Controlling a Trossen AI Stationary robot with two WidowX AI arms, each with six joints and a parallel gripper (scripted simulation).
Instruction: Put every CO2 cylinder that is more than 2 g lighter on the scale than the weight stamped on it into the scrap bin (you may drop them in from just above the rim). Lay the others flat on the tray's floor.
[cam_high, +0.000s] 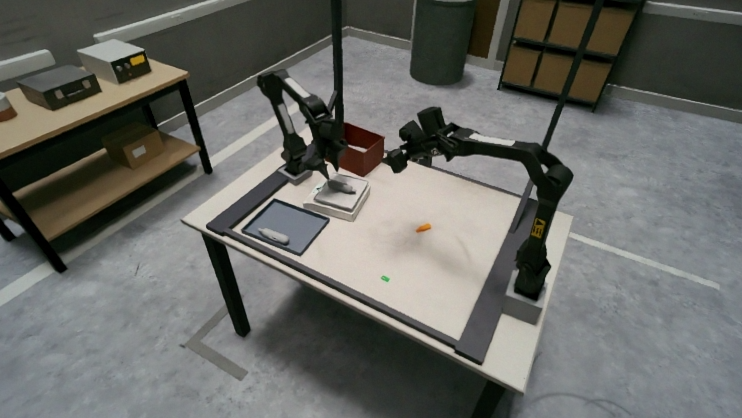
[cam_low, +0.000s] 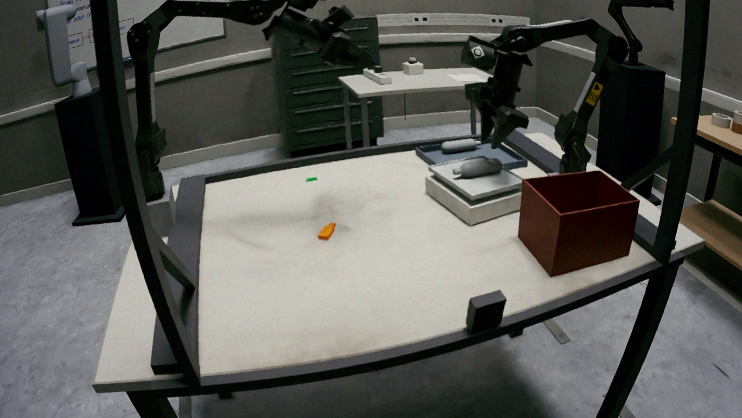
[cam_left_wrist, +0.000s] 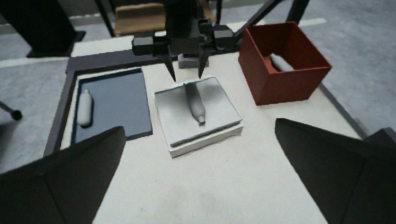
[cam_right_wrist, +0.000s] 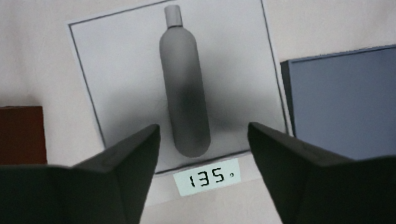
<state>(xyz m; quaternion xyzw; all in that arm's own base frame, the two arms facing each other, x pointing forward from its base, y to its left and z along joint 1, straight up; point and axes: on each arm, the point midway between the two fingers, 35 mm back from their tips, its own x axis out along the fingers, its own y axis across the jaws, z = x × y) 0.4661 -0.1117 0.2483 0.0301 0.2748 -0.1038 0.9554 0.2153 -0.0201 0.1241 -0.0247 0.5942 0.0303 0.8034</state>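
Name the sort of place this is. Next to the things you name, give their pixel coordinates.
Probably a robotics lab or workshop: two robot arms stand on one framed table, a digital scale (cam_high: 337, 211) (cam_low: 469, 215) (cam_left_wrist: 200, 142) (cam_right_wrist: 240, 107) sits between them, and a workbench (cam_high: 168, 75) with boxed instruments is against the wall.

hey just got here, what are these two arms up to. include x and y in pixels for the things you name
They are sorting CO2 cylinders by weight. The right gripper (cam_high: 332, 173) (cam_low: 488, 142) (cam_left_wrist: 187, 79) (cam_right_wrist: 204, 130), partly open and empty, is above a cylinder (cam_high: 341, 185) (cam_low: 478, 167) (cam_left_wrist: 195, 103) (cam_right_wrist: 185, 95) on the scale (cam_high: 337, 210) (cam_low: 469, 212) (cam_left_wrist: 205, 144) (cam_right_wrist: 120, 65), which reads 135. One other cylinder lies in the tray (cam_high: 306, 220) (cam_low: 511, 156) (cam_left_wrist: 117, 107) (cam_right_wrist: 345, 105), another in the red scrap bin (cam_high: 360, 160) (cam_low: 576, 233) (cam_left_wrist: 285, 87) (cam_right_wrist: 21, 135). The left gripper (cam_high: 392, 158) (cam_low: 358, 54) (cam_left_wrist: 200, 129) is open and empty, away from them all.
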